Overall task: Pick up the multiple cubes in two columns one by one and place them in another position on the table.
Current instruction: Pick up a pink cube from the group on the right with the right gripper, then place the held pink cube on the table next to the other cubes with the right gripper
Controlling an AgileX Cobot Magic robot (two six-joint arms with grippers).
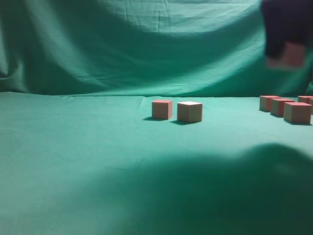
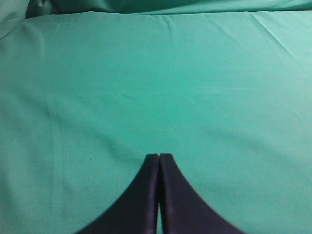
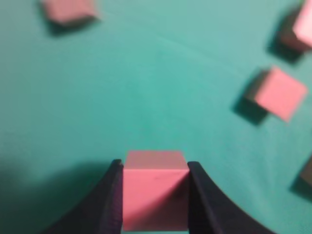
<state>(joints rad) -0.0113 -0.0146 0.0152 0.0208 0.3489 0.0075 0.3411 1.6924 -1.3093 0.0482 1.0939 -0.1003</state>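
The right gripper is carrying one cube above the surface, two cubes are sitting mid-surface, several are waiting at right, and the left gripper is idling closed and empty.

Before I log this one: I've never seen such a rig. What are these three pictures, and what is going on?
It is a two-armed robot seen by three cameras. One looks along the green table at object height; the others ride on each wrist. The left gripper is shut on nothing, over bare cloth. The right gripper grips a pinkish-red held cube, seen blurred and lifted at upper right from the side. Two cubes sit mid-table, and a cluster of cubes lies to the right.
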